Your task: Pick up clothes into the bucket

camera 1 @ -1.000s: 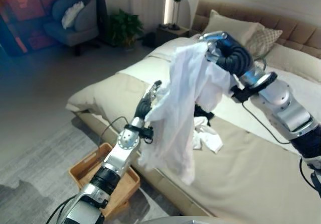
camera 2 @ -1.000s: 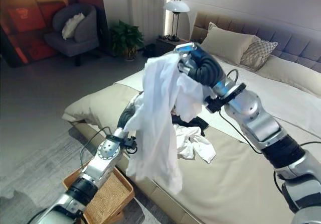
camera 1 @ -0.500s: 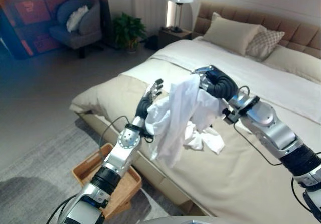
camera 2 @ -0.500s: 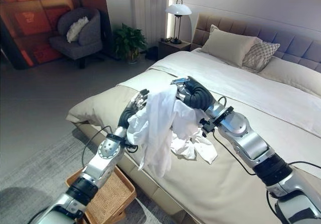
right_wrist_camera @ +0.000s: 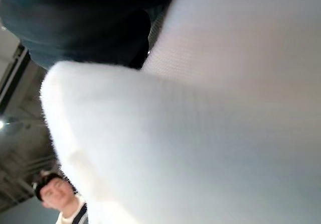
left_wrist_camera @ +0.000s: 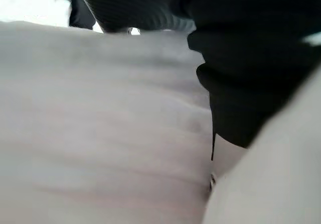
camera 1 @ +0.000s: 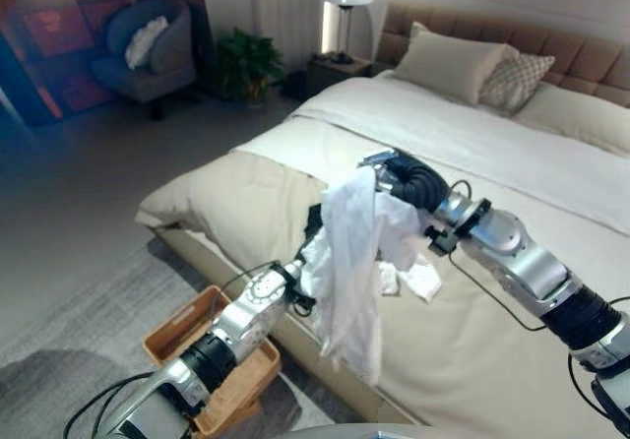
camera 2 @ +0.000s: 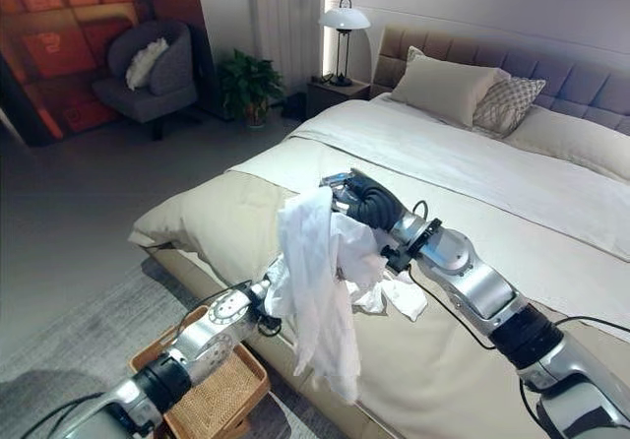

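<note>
Left eye view, right hand [camera 1: 399, 176] curled round white garment [camera 1: 349, 262] hanging above bed [camera 1: 492, 331] edge, left hand's fingers hidden behind cloth, grip unclear, wicker basket [camera 1: 197, 345] on floor below

A home bedroom: a wide beige upholstered bed [camera 2: 463, 360] with tan pillows [camera 2: 448, 88], a white-shaded bedside lamp [camera 2: 344, 18], a grey armchair [camera 2: 148, 83].

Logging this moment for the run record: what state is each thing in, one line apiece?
White garment: lifted, hanging over the bed's edge.
Right hand: shut on the white garment.
Left hand: against the garment, fingers hidden.
Wicker basket: on the floor, no clothes in it.
Second white garment: crumpled on the bed.
Lamp: off.
</note>
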{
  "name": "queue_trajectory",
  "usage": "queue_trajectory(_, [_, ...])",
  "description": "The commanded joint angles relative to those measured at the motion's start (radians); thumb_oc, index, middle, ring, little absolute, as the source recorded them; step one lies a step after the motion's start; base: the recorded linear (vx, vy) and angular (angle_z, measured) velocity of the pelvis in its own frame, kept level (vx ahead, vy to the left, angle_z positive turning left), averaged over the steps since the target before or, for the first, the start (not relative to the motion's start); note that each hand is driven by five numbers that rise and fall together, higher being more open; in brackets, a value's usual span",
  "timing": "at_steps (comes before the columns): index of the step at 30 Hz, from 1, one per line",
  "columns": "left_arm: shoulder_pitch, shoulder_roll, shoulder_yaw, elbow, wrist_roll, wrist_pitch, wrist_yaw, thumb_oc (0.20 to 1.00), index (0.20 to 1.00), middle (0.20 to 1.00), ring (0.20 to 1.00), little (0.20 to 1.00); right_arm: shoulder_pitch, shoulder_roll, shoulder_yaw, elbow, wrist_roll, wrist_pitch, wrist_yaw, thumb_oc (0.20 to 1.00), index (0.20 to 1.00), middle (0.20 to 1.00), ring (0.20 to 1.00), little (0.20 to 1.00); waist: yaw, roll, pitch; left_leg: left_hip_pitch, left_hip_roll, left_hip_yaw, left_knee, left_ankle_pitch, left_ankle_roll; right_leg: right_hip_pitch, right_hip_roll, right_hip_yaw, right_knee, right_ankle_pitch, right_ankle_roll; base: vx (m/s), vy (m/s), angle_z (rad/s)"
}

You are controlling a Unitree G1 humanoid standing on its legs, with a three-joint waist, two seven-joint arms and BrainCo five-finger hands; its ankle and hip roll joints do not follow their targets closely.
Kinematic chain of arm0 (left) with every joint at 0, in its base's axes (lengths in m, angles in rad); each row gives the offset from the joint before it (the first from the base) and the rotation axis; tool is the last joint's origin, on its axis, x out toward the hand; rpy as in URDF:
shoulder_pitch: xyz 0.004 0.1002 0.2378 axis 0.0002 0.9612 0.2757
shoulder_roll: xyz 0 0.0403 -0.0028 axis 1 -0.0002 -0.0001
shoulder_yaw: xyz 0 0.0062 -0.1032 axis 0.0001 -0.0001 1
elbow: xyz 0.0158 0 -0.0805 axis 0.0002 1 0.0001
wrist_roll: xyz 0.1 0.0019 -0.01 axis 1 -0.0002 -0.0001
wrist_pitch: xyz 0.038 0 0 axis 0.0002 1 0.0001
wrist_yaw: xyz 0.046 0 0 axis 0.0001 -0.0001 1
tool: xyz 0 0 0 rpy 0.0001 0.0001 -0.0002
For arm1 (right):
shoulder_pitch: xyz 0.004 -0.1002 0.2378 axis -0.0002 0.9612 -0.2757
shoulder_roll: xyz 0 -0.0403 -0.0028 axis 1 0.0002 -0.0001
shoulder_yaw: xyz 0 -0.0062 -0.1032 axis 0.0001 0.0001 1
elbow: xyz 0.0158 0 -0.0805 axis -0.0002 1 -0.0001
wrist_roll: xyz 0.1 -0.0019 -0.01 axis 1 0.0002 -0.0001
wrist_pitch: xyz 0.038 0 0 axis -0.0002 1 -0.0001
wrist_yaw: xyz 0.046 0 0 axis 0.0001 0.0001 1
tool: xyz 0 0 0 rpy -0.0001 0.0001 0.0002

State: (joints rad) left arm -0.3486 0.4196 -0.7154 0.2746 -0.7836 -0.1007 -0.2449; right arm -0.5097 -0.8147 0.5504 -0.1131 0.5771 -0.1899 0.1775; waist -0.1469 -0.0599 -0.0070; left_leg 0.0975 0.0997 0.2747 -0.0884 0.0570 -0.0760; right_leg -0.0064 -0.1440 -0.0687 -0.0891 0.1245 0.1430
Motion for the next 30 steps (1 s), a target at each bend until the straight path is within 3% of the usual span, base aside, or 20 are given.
queue_trajectory(1, [-0.029,-0.01,-0.007,0.047,-0.072,-0.028,-0.061,1.0,1.0,1.0,1.0,1.0,-0.11,0.0,-0.01,-0.044,0.057,-0.069,-0.011,0.2,0.2,0.2,0.2,0.2,0.017,-0.032,-0.018,-0.007,-0.004,-0.061,0.088,-0.066,-0.002,-0.028,-0.043,-0.001,0.082,0.038,0.051,0.0,0.0,0.0])
queue_trajectory(5, [-0.026,-0.05,-0.022,0.08,-0.084,-0.025,-0.053,1.0,1.0,1.0,1.0,1.0,-0.104,0.01,-0.017,-0.045,0.051,-0.073,-0.016,0.2,0.2,0.2,0.2,0.2,0.018,-0.036,-0.017,-0.011,-0.004,-0.064,0.088,-0.066,0.0,-0.03,-0.043,-0.003,0.085,0.036,0.05,0.0,0.0,0.0])
queue_trajectory(6, [-0.028,-0.067,-0.023,0.091,-0.091,-0.023,-0.051,0.89,0.89,0.89,0.89,0.89,-0.104,0.015,-0.018,-0.046,0.052,-0.074,-0.018,0.2,0.2,0.2,0.2,0.2,0.017,-0.036,-0.017,-0.012,-0.004,-0.064,0.087,-0.065,0.0,-0.03,-0.043,-0.004,0.085,0.036,0.05,0.0,0.0,0.0])
queue_trajectory(7, [-0.032,-0.086,-0.027,0.103,-0.095,-0.023,-0.047,0.605,0.605,0.605,0.605,0.605,-0.107,0.02,-0.018,-0.047,0.051,-0.075,-0.02,0.2,0.2,0.2,0.2,0.2,0.016,-0.037,-0.017,-0.012,-0.005,-0.064,0.087,-0.065,0.0,-0.03,-0.043,-0.006,0.086,0.035,0.05,0.0,0.0,0.0])
queue_trajectory(8, [-0.034,-0.104,-0.028,0.12,-0.094,-0.022,-0.044,0.376,0.376,0.376,0.376,0.376,-0.108,0.024,-0.019,-0.047,0.049,-0.076,-0.021,0.2,0.2,0.2,0.2,0.2,0.016,-0.038,-0.017,-0.012,-0.005,-0.064,0.087,-0.065,0.0,-0.031,-0.044,-0.006,0.086,0.035,0.05,0.0,0.0,0.0])
queue_trajectory(9, [-0.033,-0.153,-0.027,0.156,-0.098,-0.019,-0.04,0.2,0.2,0.2,0.2,0.2,-0.115,0.034,-0.017,-0.044,0.047,-0.075,-0.023,0.2,0.2,0.2,0.2,0.2,0.014,-0.04,-0.018,-0.013,-0.006,-0.064,0.085,-0.065,0.001,-0.031,-0.045,-0.004,0.085,0.036,0.05,0.0,0.0,0.0])
queue_trajectory(14, [-0.025,-0.248,-0.006,0.204,-0.117,-0.022,-0.024,0.2,0.2,0.2,0.2,0.2,-0.121,0.057,-0.024,-0.038,0.042,-0.075,-0.03,0.2,0.2,0.2,0.2,0.2,0.012,-0.042,-0.02,-0.011,-0.009,-0.061,0.084,-0.067,0.003,-0.033,-0.045,-0.001,0.085,0.037,0.049,0.0,0.0,0.0])
queue_trajectory(19, [-0.01,-0.281,0.02,0.21,-0.144,-0.03,-0.024,0.2,0.2,0.2,0.2,0.2,-0.114,0.062,-0.037,-0.036,0.037,-0.075,-0.032,0.2,0.2,0.2,0.2,0.2,0.012,-0.043,-0.019,-0.012,-0.01,-0.06,0.082,-0.067,0.003,-0.033,-0.045,0.001,0.084,0.037,0.049,0.0,0.0,0.0])
queue_trajectory(27, [0.021,-0.265,0.087,0.182,-0.144,-0.061,-0.003,0.2,0.2,0.2,0.2,0.2,-0.068,0.054,-0.081,-0.038,0.025,-0.076,-0.034,0.2,0.2,0.2,0.2,0.2,0.019,-0.045,-0.014,-0.016,-0.011,-0.063,0.087,-0.068,0.006,-0.034,-0.047,-0.001,0.084,0.037,0.047,0.0,0.0,0.0])
queue_trajectory(30, [0.032,-0.216,0.113,0.125,-0.069,-0.099,0.042,0.2,0.2,0.2,0.2,0.2,-0.018,0.048,-0.121,-0.045,0.003,-0.074,-0.041,0.2,0.2,0.2,0.2,0.2,0.026,-0.045,-0.009,-0.018,-0.011,-0.065,0.089,-0.068,0.007,-0.033,-0.049,-0.005,0.085,0.037,0.047,0.0,0.0,0.0])
